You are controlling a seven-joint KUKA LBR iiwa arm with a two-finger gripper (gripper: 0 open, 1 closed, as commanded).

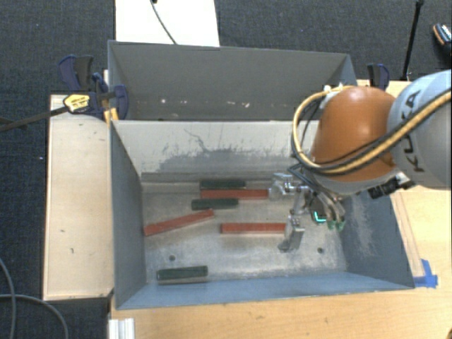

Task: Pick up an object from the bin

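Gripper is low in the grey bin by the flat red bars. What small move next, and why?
Probably nudge the gripper slightly toward the view's left, over the nearest long flat red-brown bar. It now sits just off that bar's right end, above bare floor of the grey metal bin, so a grasp here would likely miss.

Floor: dark grey, short-pile carpet point(42, 20), visible along the top, the left side and the lower-left corner. Lighting on it is even and diffuse.

A thin black cable point(28, 119) crosses the carpet at left, running in from the left edge. A second thin cable point(21, 297) lies at lower left.

A slim black rod point(415, 27) slants down at upper right.

Furniture: a light, pale-wood tabletop point(282, 323) along the bottom edge, continuing up the right side.
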